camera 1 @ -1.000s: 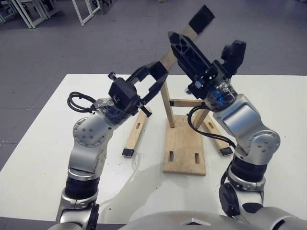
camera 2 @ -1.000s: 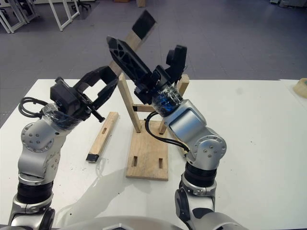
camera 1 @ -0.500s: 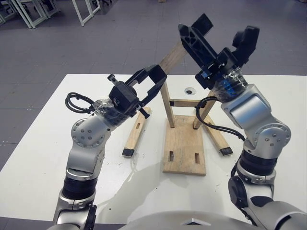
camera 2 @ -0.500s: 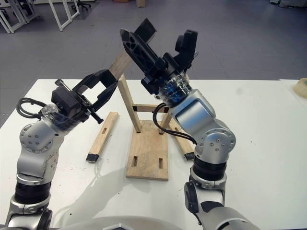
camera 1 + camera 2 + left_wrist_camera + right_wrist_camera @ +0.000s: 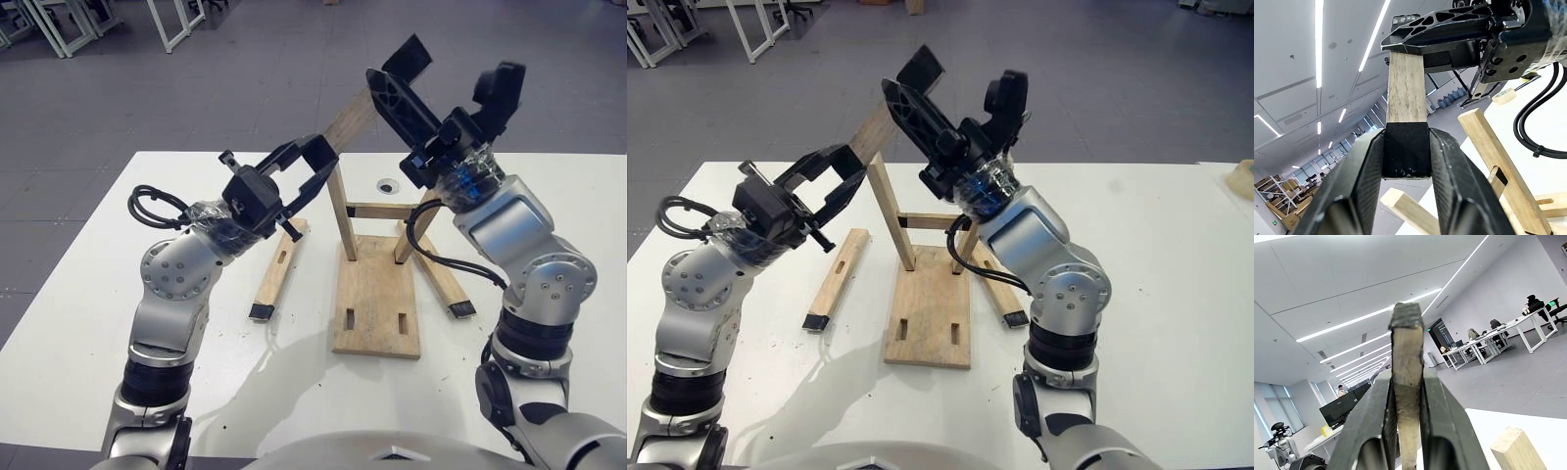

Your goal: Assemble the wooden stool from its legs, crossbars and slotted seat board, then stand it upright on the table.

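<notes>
Stool assembly, viewed from the head cameras. The slotted seat board (image 5: 377,304) lay flat at the middle of the white desk (image 5: 88,294), two open slots visible at its near end. At its far end stood two upright legs (image 5: 340,215), leaning away from each other and joined by a crossbar (image 5: 377,210). A loose leg (image 5: 279,269) with a black-capped end lay on the desk just left of the board, and a second loose leg (image 5: 441,284) lay just right of it.

A further crossbar, the held crossbar (image 5: 351,116), was carried tilted in the air above and behind the upright pair. The left claw (image 5: 328,159) pinched its lower end; in the left wrist view the fingers (image 5: 1369,176) were pressed against both sides of that end's black cap. The right claw (image 5: 387,88) pinched the same piece nearer its upper black tip (image 5: 409,57), its fingers (image 5: 1371,431) pressed against both sides of the wood.
</notes>
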